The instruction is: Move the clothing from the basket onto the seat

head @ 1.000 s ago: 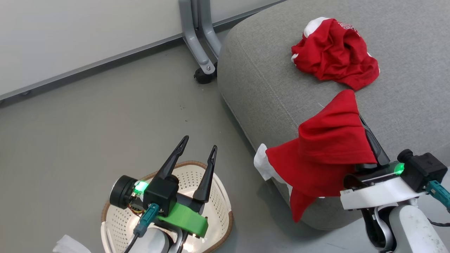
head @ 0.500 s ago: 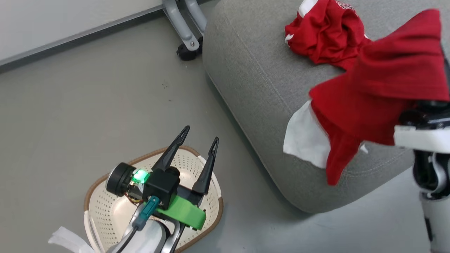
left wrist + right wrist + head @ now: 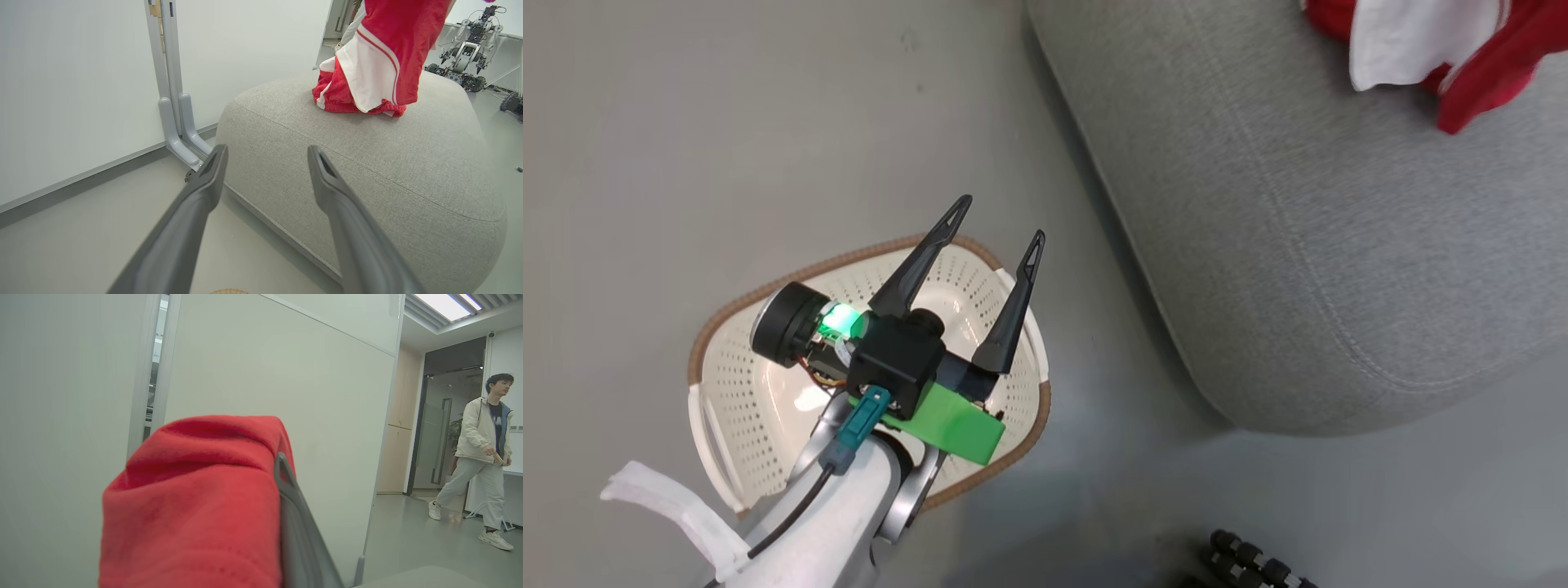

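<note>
The cream basket [image 3: 737, 388] with its brown rim stands on the floor, and what I can see of its inside holds no clothing. My left gripper [image 3: 1003, 219] hovers over it, open and holding nothing; in the left wrist view its fingers [image 3: 267, 151] point toward the grey seat [image 3: 388, 163]. A red garment with a white panel [image 3: 384, 49] hangs above the seat, and more red fabric [image 3: 333, 92] lies on the cushion beneath it. My right gripper [image 3: 261, 469] is shut on the hanging red clothing [image 3: 196, 498], which drapes over one finger. The garment's edge [image 3: 1486, 65] shows over the seat [image 3: 1298, 245].
A grey metal stand leg [image 3: 175, 106] rises against the white wall left of the seat. A person [image 3: 484, 457] walks down the corridor beyond the partition. Another robot [image 3: 466, 53] stands behind the seat. Black ridged wheels [image 3: 1258, 563] sit at the bottom edge.
The head camera has tilted down, shifting the whole picture. My right gripper has carried the red garment higher and farther over the seat. The left gripper stays open over the basket.
</note>
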Robot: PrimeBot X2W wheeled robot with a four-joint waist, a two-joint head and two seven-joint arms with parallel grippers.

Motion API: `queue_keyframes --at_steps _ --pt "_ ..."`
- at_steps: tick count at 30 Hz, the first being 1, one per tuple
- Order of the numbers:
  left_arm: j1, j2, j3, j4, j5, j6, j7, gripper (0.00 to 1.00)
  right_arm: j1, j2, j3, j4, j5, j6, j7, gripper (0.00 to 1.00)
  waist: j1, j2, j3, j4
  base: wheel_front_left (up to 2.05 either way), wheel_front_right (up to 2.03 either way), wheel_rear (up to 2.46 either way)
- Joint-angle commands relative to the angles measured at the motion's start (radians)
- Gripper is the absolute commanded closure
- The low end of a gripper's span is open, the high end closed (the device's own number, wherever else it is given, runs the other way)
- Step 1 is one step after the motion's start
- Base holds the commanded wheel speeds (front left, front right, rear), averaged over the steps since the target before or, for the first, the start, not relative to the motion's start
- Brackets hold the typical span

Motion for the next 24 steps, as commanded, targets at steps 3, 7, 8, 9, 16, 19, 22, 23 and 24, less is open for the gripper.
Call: queue_keyframes --at_steps 3,7,8,9,16,19,22,23,24 --pt "-0.035 0.009 0.000 -0.004 0.018 0.004 0.002 0.00 -0.039 -0.021 0.007 0.156 -0.019 0.000 -0.003 1.00 -0.0002 0.0000 0.158 0.091 0.00 0.00 0.00" --pt "-0.045 0.005 -0.004 0.004 0.017 0.005 -0.004 0.00 -0.061 -0.026 0.043 0.362 -0.018 -0.001 -0.003 1.00 -0.0002 0.0000 0.182 0.119 0.00 0.00 0.00" --pt "-0.047 0.004 -0.006 0.007 0.018 0.004 -0.005 0.00 -0.066 -0.025 0.042 0.409 -0.024 -0.001 -0.003 1.00 -0.0002 0.0000 0.184 0.125 0.00 0.00 0.00" --pt "-0.048 0.003 -0.007 0.010 0.019 0.004 -0.008 0.00 -0.067 -0.023 0.044 0.446 -0.025 -0.001 -0.003 1.00 -0.0002 0.0000 0.185 0.131 0.00 0.00 0.00" --pt "-0.017 -0.025 0.000 0.055 -0.010 0.019 -0.034 0.00 -0.051 0.012 -0.054 0.525 -0.063 -0.001 -0.003 0.00 -0.0002 0.0000 0.127 0.158 0.00 0.00 0.00" --pt "0.002 -0.042 0.010 0.082 -0.034 0.028 -0.047 0.00 0.018 0.034 -0.072 0.458 -0.107 -0.001 -0.003 0.00 -0.0002 0.0000 0.072 0.167 0.00 0.00 0.00" --pt "0.026 -0.062 0.028 0.119 -0.064 0.037 -0.069 0.00 0.106 0.065 -0.067 0.358 -0.147 -0.001 -0.003 0.00 -0.0002 0.0000 -0.010 0.176 0.00 0.00 0.00" --pt "0.036 -0.069 0.034 0.130 -0.070 0.043 -0.072 0.00 0.138 0.076 -0.054 0.333 -0.153 -0.001 -0.003 0.00 -0.0002 0.0000 -0.033 0.179 0.00 0.00 0.00" --pt "0.050 -0.077 0.040 0.142 -0.079 0.043 -0.079 0.00 0.180 0.092 -0.035 0.303 -0.160 -0.001 -0.003 0.00 -0.0002 0.0000 -0.067 0.181 0.00 0.00 0.00"
